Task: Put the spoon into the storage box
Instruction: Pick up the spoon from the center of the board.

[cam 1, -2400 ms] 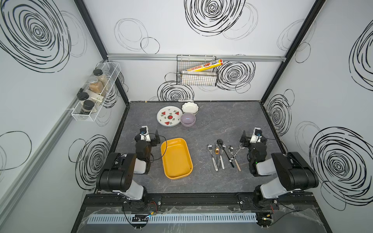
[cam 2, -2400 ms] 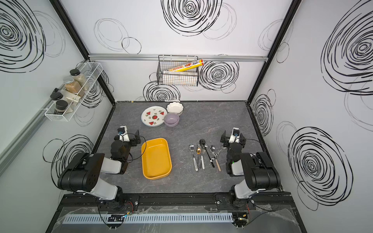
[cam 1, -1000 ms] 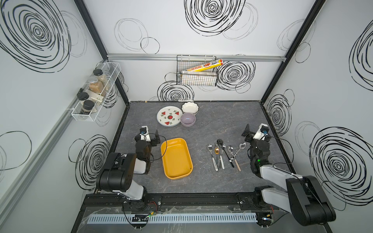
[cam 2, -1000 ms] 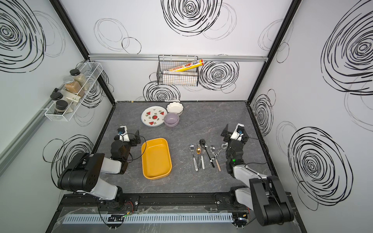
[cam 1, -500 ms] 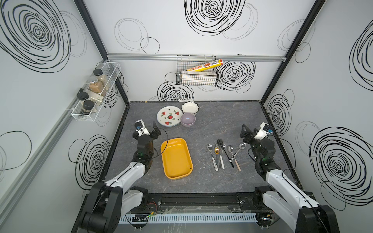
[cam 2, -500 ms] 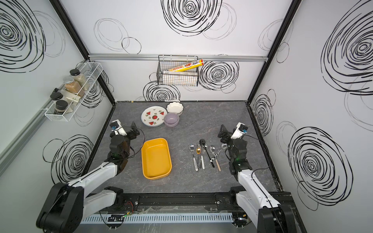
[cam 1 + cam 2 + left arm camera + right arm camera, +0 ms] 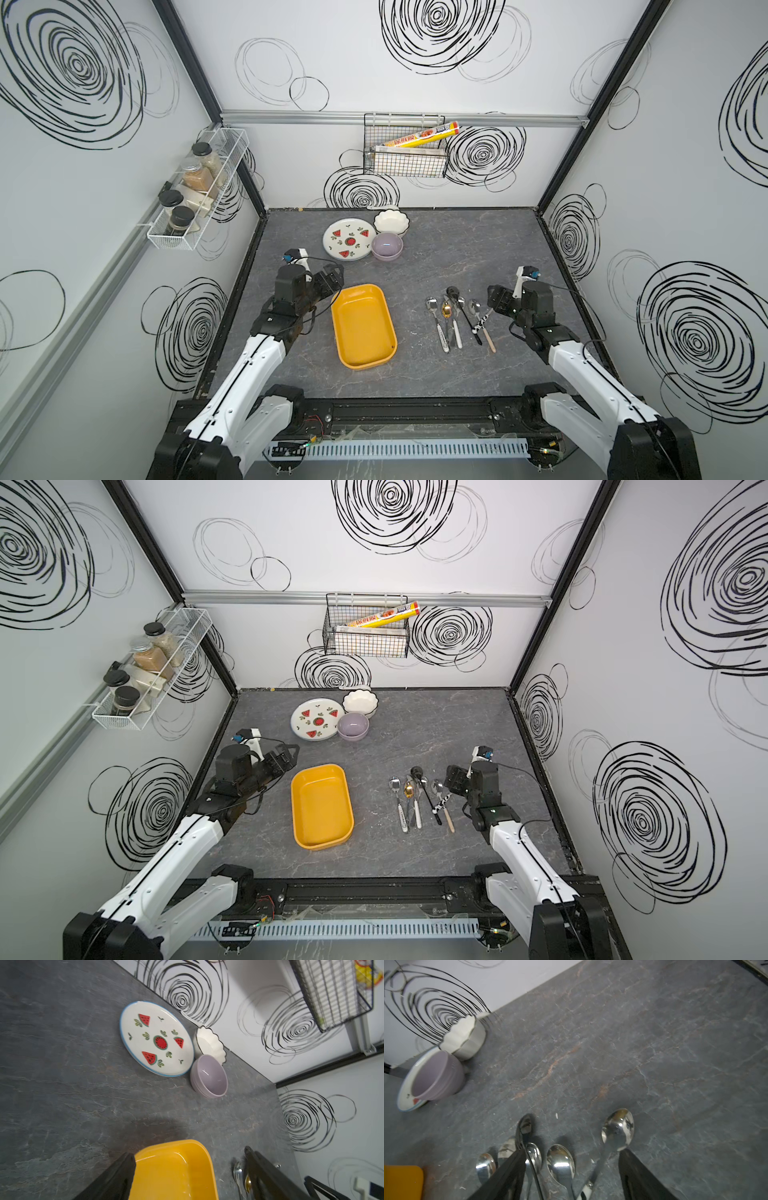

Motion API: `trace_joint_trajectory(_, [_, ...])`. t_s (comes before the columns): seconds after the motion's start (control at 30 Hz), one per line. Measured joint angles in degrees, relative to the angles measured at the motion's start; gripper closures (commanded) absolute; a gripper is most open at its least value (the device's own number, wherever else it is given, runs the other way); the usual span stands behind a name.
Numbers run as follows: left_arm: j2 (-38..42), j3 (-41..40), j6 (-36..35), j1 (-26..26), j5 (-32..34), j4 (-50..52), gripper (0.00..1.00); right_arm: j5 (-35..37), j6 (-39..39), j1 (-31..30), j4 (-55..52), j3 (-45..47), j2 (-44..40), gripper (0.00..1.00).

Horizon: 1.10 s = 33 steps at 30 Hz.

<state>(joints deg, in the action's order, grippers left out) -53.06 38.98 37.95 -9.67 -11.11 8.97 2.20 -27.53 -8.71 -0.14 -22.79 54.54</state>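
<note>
Yellow storage box [image 7: 363,328] is lying flat | left gripper [image 7: 332,277] is hovering beside it, jaws apart | right gripper [image 7: 495,297] is hovering by spoons [image 7: 446,309], jaws apart

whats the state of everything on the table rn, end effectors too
storage box, upright, empty
spoons, lying flat side by side, none gripped, none in the storage box
watermelon plate, empty
purple bowl, upright, empty
white scalloped bowl, upright, looks empty
left end effector, open, holding nothing
right end effector, open, holding nothing
</note>
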Motion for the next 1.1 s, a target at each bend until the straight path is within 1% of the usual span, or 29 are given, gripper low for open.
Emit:
trace_joint_trajectory(0.07, [0.66, 2.93, -2.08, -1.95, -1.09, 4.07, 0.10, 0.63, -0.46, 0.00, -2.43, -1.16, 3.08, 0.30])
trace_joint_trajectory(0.13, [1.60, 4.76, -4.66, -3.41, -1.31, 7.82, 0.10, 0.90, -0.83, -0.11, -5.09, -3.72, 7.58, 0.31])
trace_joint_trajectory(0.2, [2.75, 4.90, -6.60, -3.69, -0.50, 10.60, 0.11, 0.81, -1.14, -0.33, -6.73, -5.75, 10.95, 0.32])
trace_joint_trajectory(0.3, [4.28, 4.26, -7.93, -3.69, 0.72, 13.70, 0.12, 0.46, -1.38, -0.96, -8.33, -6.49, 12.39, 0.33])
trace_joint_trajectory(0.43, [6.08, 3.43, -8.87, -3.72, 0.92, 15.26, 0.12, -0.39, -1.55, -1.77, -11.45, -7.13, 12.94, 0.34])
trace_joint_trajectory(0.5, [6.62, 3.43, -9.09, -3.72, 1.36, 15.45, 0.12, -1.09, -1.81, -2.12, -12.35, -7.50, 13.40, 0.39])
trace_joint_trajectory(0.6, [7.37, 3.43, -9.31, -3.72, 1.57, 15.52, 0.12, -2.16, -2.64, -2.91, -12.98, -7.50, 13.92, 0.40])
trace_joint_trajectory(0.7, [7.82, 3.43, -9.44, -3.72, 1.64, 15.54, 0.12, -2.71, -2.93, -3.54, -13.03, -7.50, 15.87, 0.48])
trace_joint_trajectory(0.77, [7.87, 3.43, -9.49, -3.72, 1.75, 15.56, 0.12, -3.41, -3.08, -3.76, -13.05, -7.50, 17.70, 0.49])
trace_joint_trajectory(0.8, [7.87, 3.41, -9.51, -3.72, 1.77, 15.58, 0.12, -3.65, -3.13, -3.89, -13.05, -7.50, 18.60, 0.52])
trace_joint_trajectory(0.93, [7.89, 3.34, -9.49, -3.72, 1.81, 15.67, 0.12, -3.98, -3.34, -4.31, -12.79, -7.56, 20.63, 0.54])
trace_joint_trajectory(1.1, [7.91, 3.23, -9.49, -3.72, 2.16, 15.82, 0.12, -3.93, -3.37, -4.37, -12.02, -7.61, 21.40, 0.62])
